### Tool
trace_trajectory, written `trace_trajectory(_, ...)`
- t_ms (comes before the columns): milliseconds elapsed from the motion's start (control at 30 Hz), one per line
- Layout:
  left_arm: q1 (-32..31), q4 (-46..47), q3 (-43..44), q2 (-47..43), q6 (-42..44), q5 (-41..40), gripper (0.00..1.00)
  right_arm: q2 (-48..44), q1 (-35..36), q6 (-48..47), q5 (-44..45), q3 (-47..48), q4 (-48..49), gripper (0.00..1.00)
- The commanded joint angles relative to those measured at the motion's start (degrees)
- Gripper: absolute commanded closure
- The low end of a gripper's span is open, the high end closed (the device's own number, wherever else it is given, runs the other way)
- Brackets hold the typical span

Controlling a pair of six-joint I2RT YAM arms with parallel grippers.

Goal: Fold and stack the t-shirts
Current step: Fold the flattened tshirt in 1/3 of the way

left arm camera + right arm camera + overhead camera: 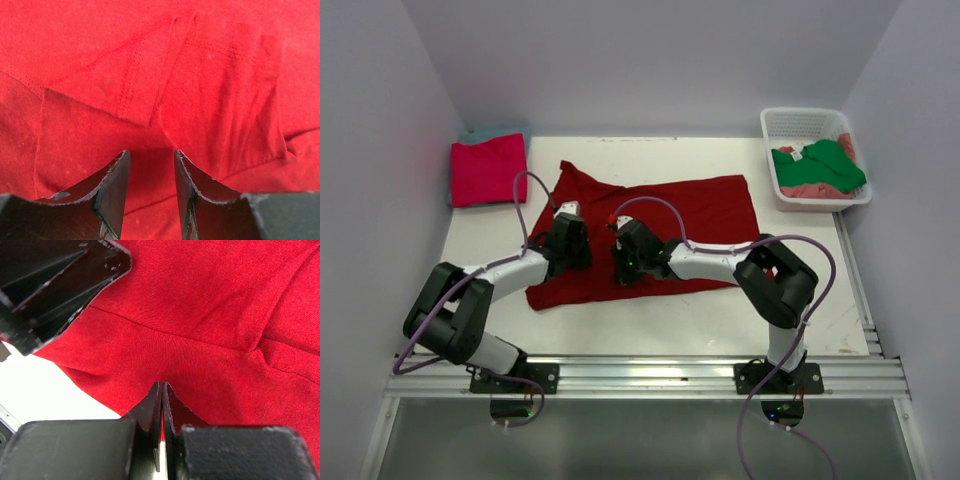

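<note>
Top external view: the basket, far right of the grippers, holds a green shirt and a salmon shirt. Both arms bend low over the dark red shirt; the left gripper is partly open and empty, the right gripper closed.

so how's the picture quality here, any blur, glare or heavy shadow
Top view: even soft light, sharp, no glare, only faint shadows on the red shirt. Left wrist view: stitching crisp, dark shadow on the cloth between the jaws. Right wrist view: weave crisp, table washed out white.

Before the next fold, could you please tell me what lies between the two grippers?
Only the dark red t-shirt cloth, as the top and right wrist views show.
</note>
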Motion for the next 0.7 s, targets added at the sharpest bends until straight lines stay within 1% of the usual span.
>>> trace_trajectory(0, 0.5, 2.6, 3.1, 1.4, 2.2, -3.0, 0.57, -2.3, 0.0, 0.6, 0.9, -0.4, 1.5, 1.00)
trace_trajectory(200, 0.5, 1.3, 5.4, 2.4, 2.6, -4.6, 0.60, -2.1, 0.0, 1.0, 1.3, -2.3, 1.3, 1.00)
trace_trajectory(367, 0.6, 0.6, 6.7, 1.3, 2.7, -5.3, 0.61, -2.3, 0.0, 1.5, 1.3, -4.9, 2.0, 1.00)
trace_trajectory(433, 0.6, 0.3, 7.6, 2.4, 3.0, -6.4, 0.62, -2.2, -0.1, 1.8, 1.3, -5.4, 2.3, 1.00)
trace_trajectory(467, 0.6, -0.4, 8.0, 3.0, 3.3, -6.6, 0.64, -2.2, 0.0, 1.9, 1.1, -5.6, 2.3, 1.00)
trace_trajectory(667, 0.7, -0.1, 9.1, 7.8, 4.0, -7.2, 0.72, -2.2, 0.0, 2.0, 0.9, -6.3, 2.3, 1.00)
